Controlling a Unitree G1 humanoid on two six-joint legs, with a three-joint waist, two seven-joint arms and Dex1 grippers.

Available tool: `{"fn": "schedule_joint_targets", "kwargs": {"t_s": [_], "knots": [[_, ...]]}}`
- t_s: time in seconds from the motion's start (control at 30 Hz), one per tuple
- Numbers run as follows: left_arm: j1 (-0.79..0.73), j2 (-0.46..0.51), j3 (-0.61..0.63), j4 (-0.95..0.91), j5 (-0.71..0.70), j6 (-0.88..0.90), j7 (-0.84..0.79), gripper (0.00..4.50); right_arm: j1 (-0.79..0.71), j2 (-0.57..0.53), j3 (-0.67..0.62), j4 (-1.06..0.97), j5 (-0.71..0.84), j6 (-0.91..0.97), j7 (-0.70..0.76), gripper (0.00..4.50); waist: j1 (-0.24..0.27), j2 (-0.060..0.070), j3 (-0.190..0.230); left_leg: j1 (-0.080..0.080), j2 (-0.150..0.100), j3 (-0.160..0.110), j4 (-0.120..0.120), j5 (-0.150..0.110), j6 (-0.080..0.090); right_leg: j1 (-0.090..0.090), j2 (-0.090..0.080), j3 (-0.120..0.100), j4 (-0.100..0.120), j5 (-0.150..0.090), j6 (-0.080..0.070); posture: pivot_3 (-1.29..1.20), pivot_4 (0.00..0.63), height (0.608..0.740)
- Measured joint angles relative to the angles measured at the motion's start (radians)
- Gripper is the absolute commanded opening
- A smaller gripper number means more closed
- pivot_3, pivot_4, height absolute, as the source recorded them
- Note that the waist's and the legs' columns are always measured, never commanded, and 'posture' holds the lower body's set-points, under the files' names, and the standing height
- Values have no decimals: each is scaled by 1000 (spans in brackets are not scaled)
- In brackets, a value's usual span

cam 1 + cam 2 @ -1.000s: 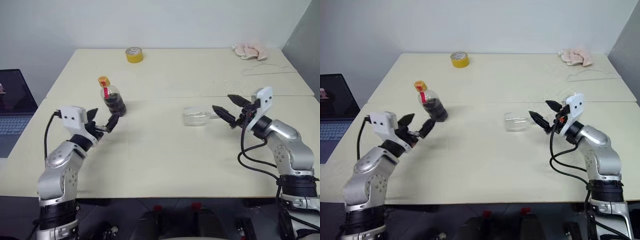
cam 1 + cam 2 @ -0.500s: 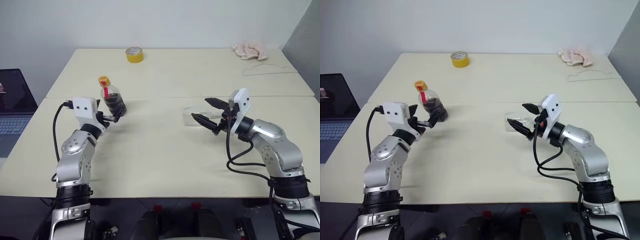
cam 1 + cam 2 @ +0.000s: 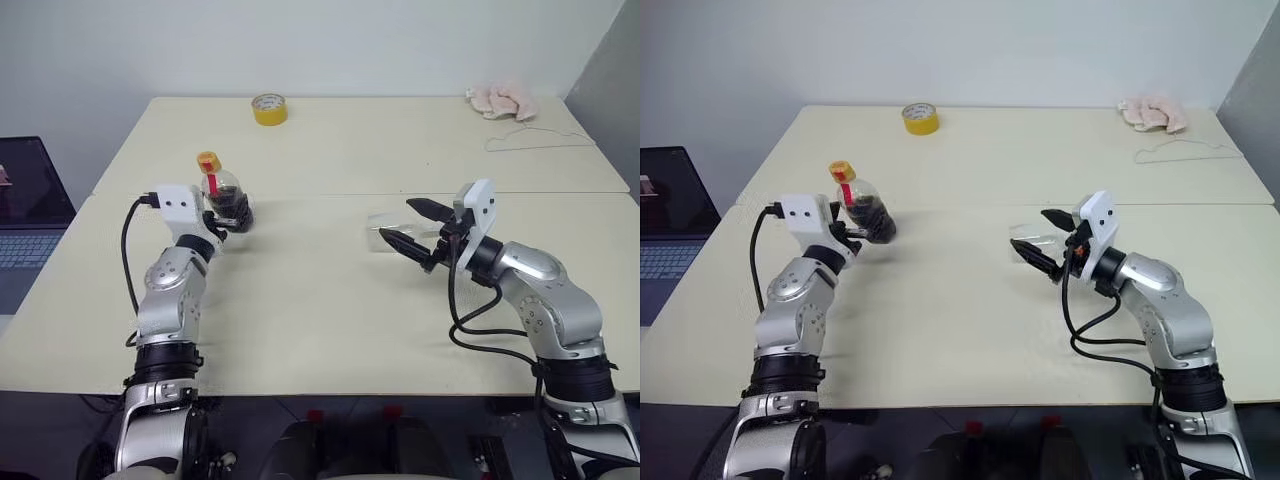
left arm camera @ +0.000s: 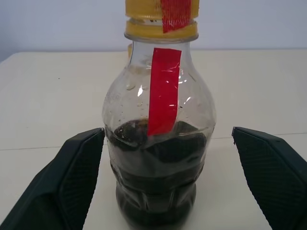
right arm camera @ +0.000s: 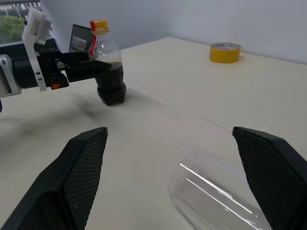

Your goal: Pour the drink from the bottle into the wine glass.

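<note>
1. Left gripper [image 3: 228, 214] has pushed forward since a second ago: it was short of the bottle [image 3: 226, 196], now its jaws are wide with one finger on each side of the bottle's belly. In the left wrist view there are gaps on both sides, no contact visible.
2. Right gripper [image 3: 413, 226] has swung in toward the desk's middle; jaws wide, one finger above and one below the near end of the wine glass [image 3: 392, 232]. Can't tell if it touches.
3. Bottle unchanged: upright on the left half of the desk [image 3: 330, 300], near the seam between the two desk halves, yellow cap on. The drink [image 4: 156, 182] fills roughly the lower half.
4. Wine glass unchanged: lying on its side right of centre, just on the near side of the seam, empty.
5. Yellow tape roll [image 3: 268, 109] near the far edge, left of centre.
6. Pink cloth [image 3: 503, 101] at the far right corner, wire hanger [image 3: 537, 138] just in front of it.
7. Laptop [image 3: 28, 215] off the desk's left edge.
8. Bare desk between bottle and glass.
</note>
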Motion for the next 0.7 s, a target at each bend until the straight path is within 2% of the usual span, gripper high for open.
{"fn": "schedule_joint_targets", "kwargs": {"t_s": [0.7], "knots": [[-184, 11, -19, 385, 67, -212, -27, 4500, 7, -3, -1, -7, 0, 0, -24, 4458, -1, 0, 0, 0, 0, 0, 0, 0, 0, -1, 0, 0, 0, 0, 0, 0, 150, 740]]}}
